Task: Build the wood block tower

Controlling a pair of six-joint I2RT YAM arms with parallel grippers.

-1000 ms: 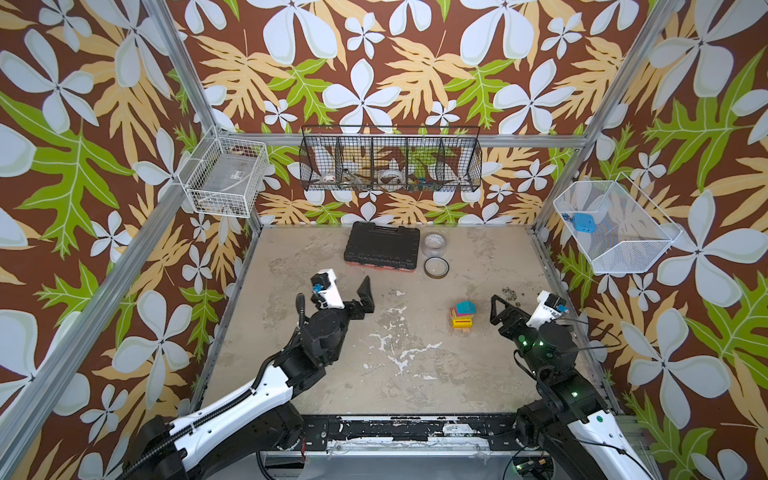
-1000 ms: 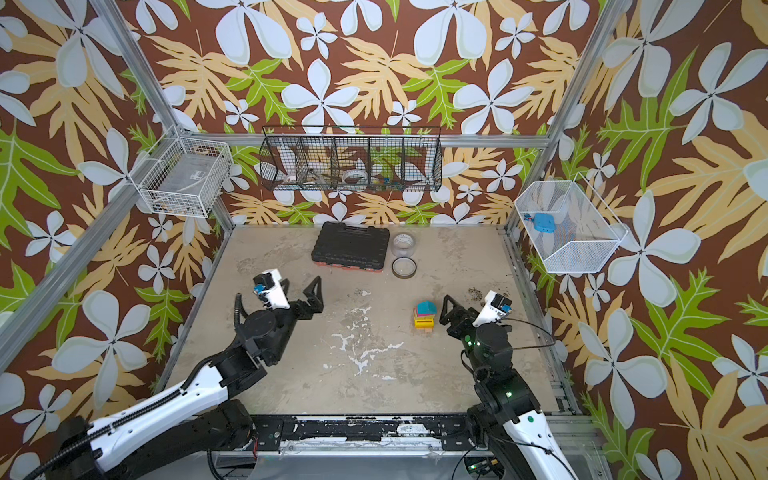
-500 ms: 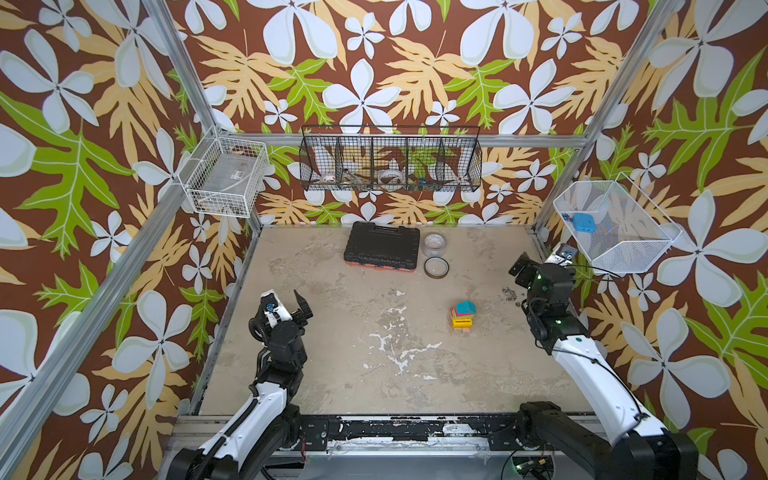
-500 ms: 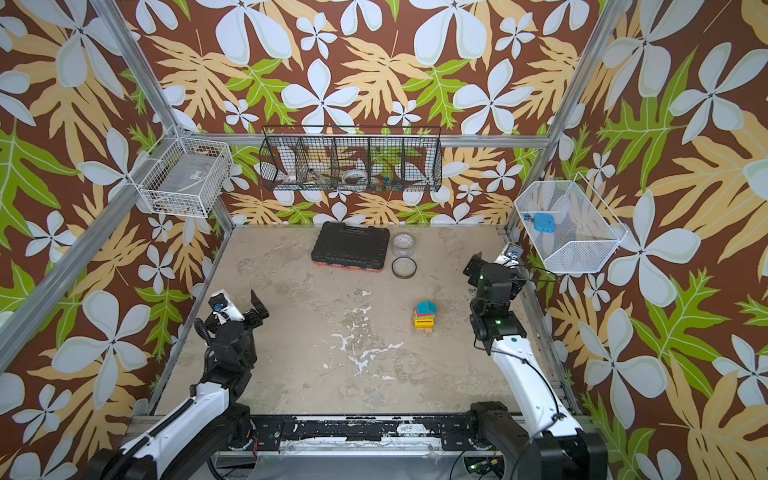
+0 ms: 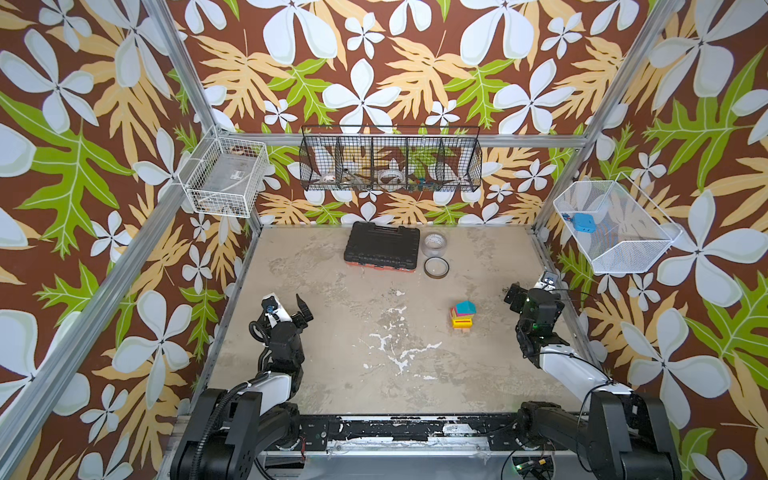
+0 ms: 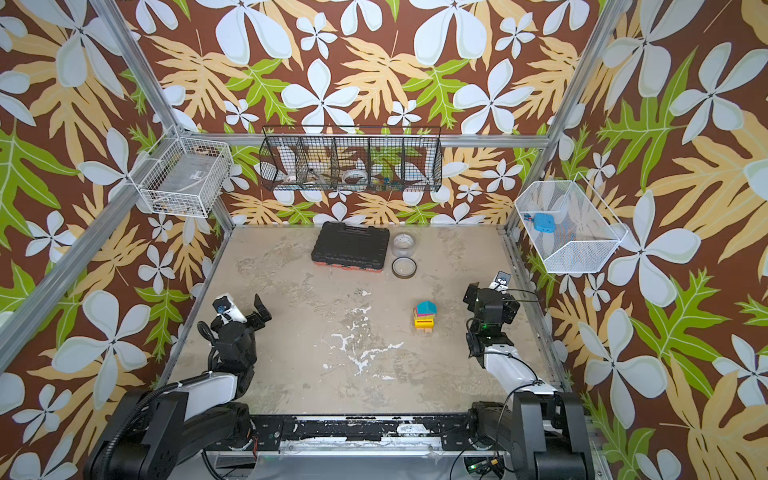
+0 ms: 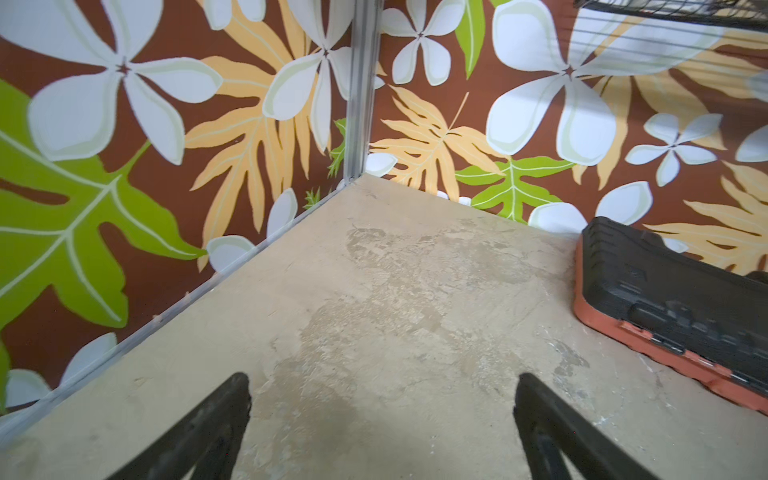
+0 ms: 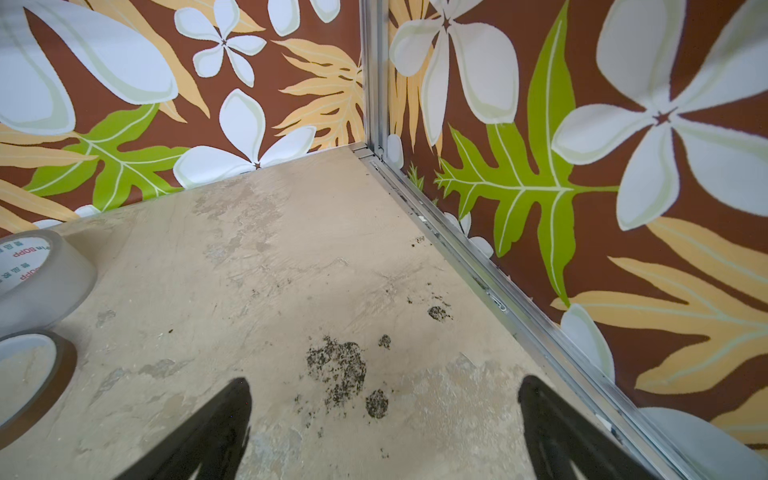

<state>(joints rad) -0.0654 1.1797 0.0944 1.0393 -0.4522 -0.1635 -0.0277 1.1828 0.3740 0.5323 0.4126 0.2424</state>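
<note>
Between the two grippers, nearer the right one, the tower (image 5: 462, 314) stands upright on the table (image 5: 353, 353) in both top views. It has a teal wedge (image 5: 464, 307) on top, then pink, then yellow with a magenta stripe, and plain wood at the bottom. The left gripper (image 5: 286, 307) is well away from it, raised over the table with its jaws spread and nothing between them. The right gripper (image 5: 530, 291) is closer to the tower (image 6: 425, 314) but clear of it, its jaws also spread wide and empty. Ahead of both grippers, by the back wall, lies a black tool case (image 5: 380, 247). A clear tape roll (image 5: 435, 245) and a brown tape roll (image 5: 436, 267) sit just beside the case, on the side nearer the right gripper.

From the left wrist, the left gripper (image 7: 382, 378) has its two dark fingers (image 7: 216, 415) far apart with only bare table between them. The tool case (image 7: 665, 291) lies ahead, outside one finger.

From the right wrist, the right gripper (image 8: 384, 381) is just as wide and holds nothing. A dark speckled stain (image 8: 336, 365) marks the table between the fingertips. The clear tape roll (image 8: 37, 274) and the brown tape roll (image 8: 25, 374) sit outside one finger, close together.
</note>
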